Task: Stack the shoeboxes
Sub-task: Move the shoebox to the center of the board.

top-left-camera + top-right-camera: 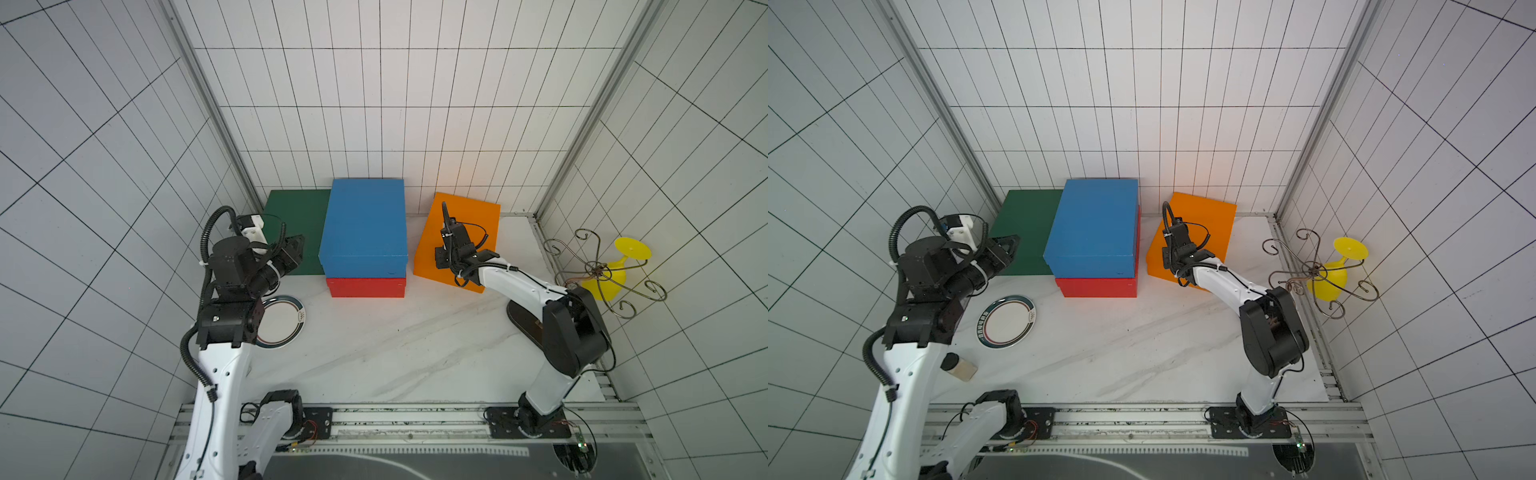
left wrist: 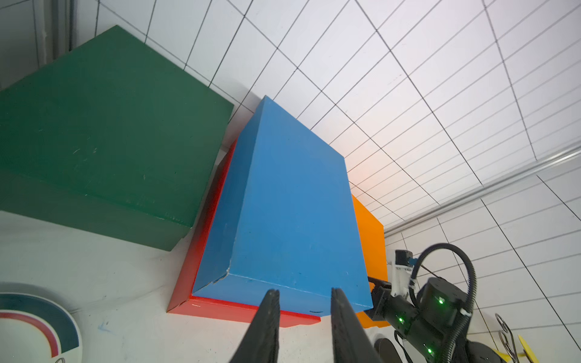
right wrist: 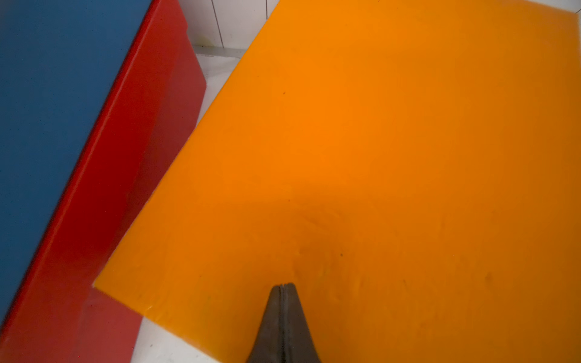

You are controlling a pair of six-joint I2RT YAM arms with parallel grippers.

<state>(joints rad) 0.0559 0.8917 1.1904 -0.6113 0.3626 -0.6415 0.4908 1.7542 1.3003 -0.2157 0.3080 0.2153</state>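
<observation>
Stack: the blue shoebox [image 1: 365, 224] lies on the red shoebox [image 1: 365, 287] at the back centre of the marble tabletop [image 1: 395, 353]. The red lid shows past the blue box along the near end.

The dark green shoebox [image 1: 297, 212] sits flat just left of the stack, against the back wall. The orange shoebox [image 1: 478, 212] sits right of the stack, apart from it and turned at an angle.

Left gripper [image 2: 303, 290]: jaws partly spread with nothing between them, aimed at the near end of the blue shoebox. In both top views it hangs over the near part of the green shoebox.

Right gripper [image 3: 284, 286]: fingers pressed together and empty, over the orange lid near its front edge. Whether they touch the lid cannot be told.

A round plate [image 1: 282, 322] lies on the tabletop beside the left arm.
</observation>
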